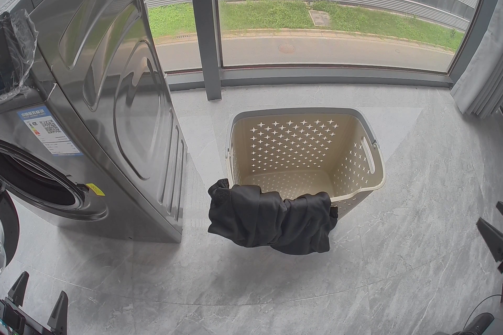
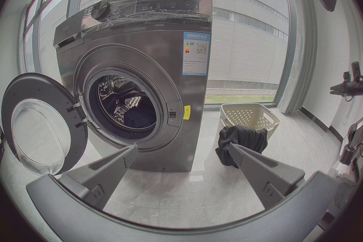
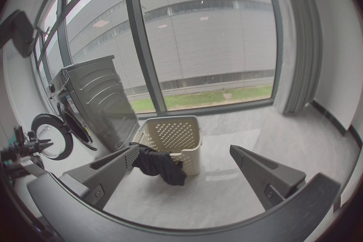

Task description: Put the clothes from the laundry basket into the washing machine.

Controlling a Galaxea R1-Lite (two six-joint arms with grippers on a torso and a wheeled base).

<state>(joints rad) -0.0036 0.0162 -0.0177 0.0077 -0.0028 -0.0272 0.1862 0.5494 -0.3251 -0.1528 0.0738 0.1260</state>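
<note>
A cream laundry basket (image 1: pixel 367 142) stands on the floor before the window. A black garment (image 1: pixel 270 218) hangs over its near rim, also in the left wrist view as the black garment (image 2: pixel 240 140) and in the right wrist view as the black garment (image 3: pixel 159 165). The grey washing machine (image 1: pixel 105 105) stands at the left with its round door (image 2: pixel 38 125) swung open; dark cloth lies in its drum (image 2: pixel 126 106). My left gripper (image 2: pixel 182 151) is open and empty, low at the left in front of the machine. My right gripper (image 3: pixel 183 152) is open and empty, at the right, well back from the basket (image 3: pixel 176 137).
A tall window with a dark upright post (image 1: pixel 201 11) runs behind the basket. A grey curtain (image 1: pixel 484 69) hangs at the far right. Bare marble floor (image 1: pixel 262 278) lies between me, the machine and the basket.
</note>
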